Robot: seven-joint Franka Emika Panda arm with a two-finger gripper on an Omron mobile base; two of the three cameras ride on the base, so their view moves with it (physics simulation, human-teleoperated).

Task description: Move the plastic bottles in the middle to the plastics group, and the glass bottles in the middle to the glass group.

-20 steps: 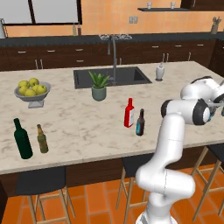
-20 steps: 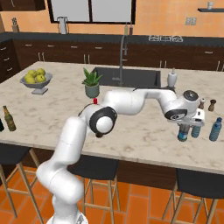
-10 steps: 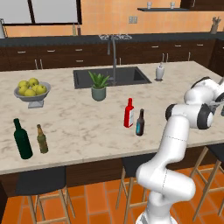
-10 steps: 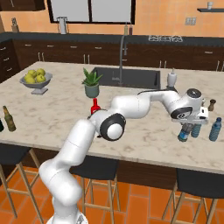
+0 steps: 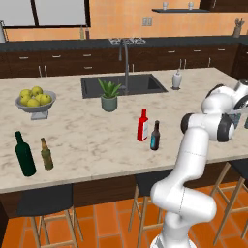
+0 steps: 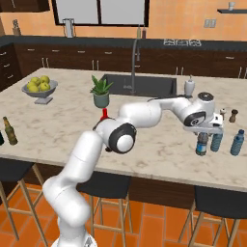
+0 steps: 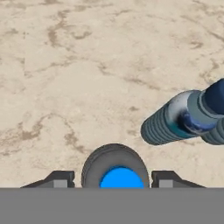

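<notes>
The small clear-bluish water bottle stands upright on the counter's right end, next to two translucent blue bottles of the plastics group. My gripper hangs straight over it. In the hand view the water bottle's cap sits between the fingertips, with a thin gap on each side, so the gripper is open around it. One blue group bottle stands just beside it. The red bottle and the dark brown bottle stand mid-counter. The green wine bottle and olive bottle stand at the left.
A fruit bowl, a potted plant, the sink with its faucet and a soap dispenser line the counter's far side. Small shakers stand behind the blue bottles. Stools stand under the counter's front edge.
The jaws have spread a little off the water bottle's sides. The hand has stayed over the bottle, and the bottle stands where it was.
</notes>
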